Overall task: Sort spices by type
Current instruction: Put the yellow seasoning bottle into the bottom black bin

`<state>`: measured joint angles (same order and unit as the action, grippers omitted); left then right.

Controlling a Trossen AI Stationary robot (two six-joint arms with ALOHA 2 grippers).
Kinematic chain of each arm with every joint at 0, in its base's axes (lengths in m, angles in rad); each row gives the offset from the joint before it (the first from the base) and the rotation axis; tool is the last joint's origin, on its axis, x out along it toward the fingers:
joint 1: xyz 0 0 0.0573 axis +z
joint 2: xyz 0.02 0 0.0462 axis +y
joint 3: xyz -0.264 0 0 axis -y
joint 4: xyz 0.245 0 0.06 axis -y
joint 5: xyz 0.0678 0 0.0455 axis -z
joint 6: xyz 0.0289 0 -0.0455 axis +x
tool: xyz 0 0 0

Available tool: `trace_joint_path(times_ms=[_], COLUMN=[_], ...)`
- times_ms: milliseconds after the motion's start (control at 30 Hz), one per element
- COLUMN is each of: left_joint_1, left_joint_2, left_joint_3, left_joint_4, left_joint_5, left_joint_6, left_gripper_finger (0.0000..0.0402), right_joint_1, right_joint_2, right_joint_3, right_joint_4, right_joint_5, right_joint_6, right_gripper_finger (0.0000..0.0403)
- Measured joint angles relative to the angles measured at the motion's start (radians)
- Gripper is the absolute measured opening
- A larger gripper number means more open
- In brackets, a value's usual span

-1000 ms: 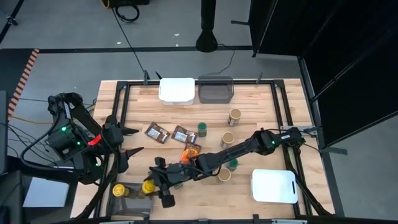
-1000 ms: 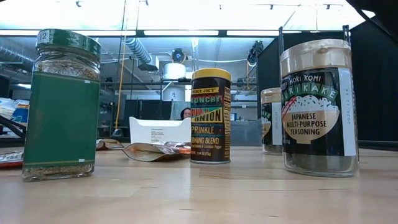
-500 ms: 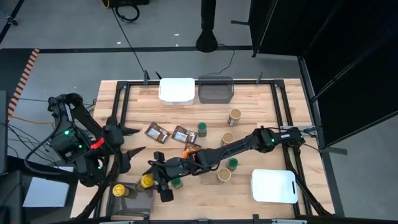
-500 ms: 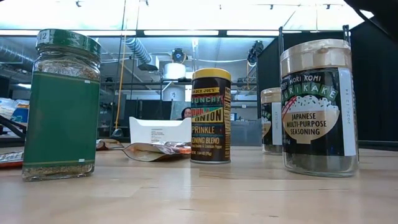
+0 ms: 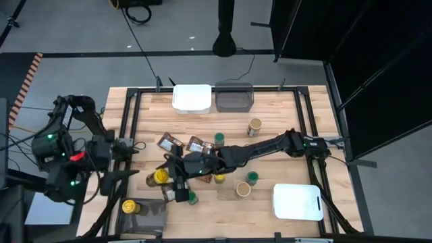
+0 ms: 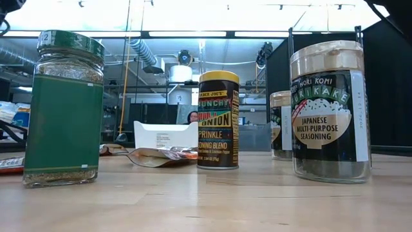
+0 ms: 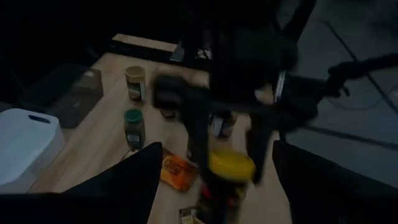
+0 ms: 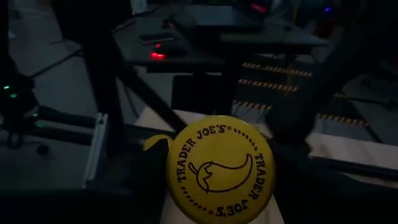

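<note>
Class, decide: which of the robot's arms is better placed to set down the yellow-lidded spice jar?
Right. The right gripper already grips the yellow-lidded round jar near the table's left side; the left gripper hangs open off the table's left edge.

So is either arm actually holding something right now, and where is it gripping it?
Yes. The right tool holds the yellow-lidded jar, gripped by its sides just below the lid. The left tool holds nothing, open at the table's left edge.

Pale wooden table (image 5: 283, 128), glass jars (image 6: 64, 109)
</note>
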<state>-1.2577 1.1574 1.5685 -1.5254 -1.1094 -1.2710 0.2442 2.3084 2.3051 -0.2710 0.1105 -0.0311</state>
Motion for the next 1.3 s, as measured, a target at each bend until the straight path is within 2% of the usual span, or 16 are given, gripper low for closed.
trace_joint_path(times_ms=[167,400,500,600,733,867,1133,1300], left_joint_1=[-0.011,-0.01,-0.01,0.011,0.04,0.094,0.214,0.265], left_joint_2=[-0.008,-0.081,-0.119,-0.134,-0.134,-0.133,-0.13,-0.13], left_joint_3=[-0.09,-0.273,-0.328,-0.367,-0.378,-0.378,-0.378,-0.378], left_joint_4=[0.008,0.107,0.154,0.207,0.22,0.294,0.424,0.464], left_joint_5=[0.005,0.011,0.067,0.117,0.12,0.177,0.259,0.32], left_joint_6=[-0.047,-0.074,-0.052,-0.021,-0.015,0.101,0.34,0.416], left_gripper_finger=[0.031,0.031,0.031,0.031,0.031,0.0318,0.0371,0.0376], right_joint_1=[-0.018,-0.017,-0.015,-0.015,-0.015,-0.015,-0.015,-0.016], right_joint_2=[-0.021,-0.023,-0.023,-0.023,-0.023,-0.023,-0.023,-0.022], right_joint_3=[0.0,-0.001,-0.001,-0.001,-0.001,-0.001,-0.001,-0.001], right_joint_4=[-0.011,-0.015,-0.015,-0.019,-0.018,-0.022,-0.022,-0.022], right_joint_5=[0.004,-0.02,-0.023,-0.026,-0.026,-0.026,-0.026,-0.026], right_joint_6=[-0.018,-0.014,-0.014,-0.014,-0.014,-0.014,-0.015,-0.016], right_gripper_finger=[0.0241,0.0241,0.0241,0.0241,0.0241,0.0241,0.0241,0.0241])
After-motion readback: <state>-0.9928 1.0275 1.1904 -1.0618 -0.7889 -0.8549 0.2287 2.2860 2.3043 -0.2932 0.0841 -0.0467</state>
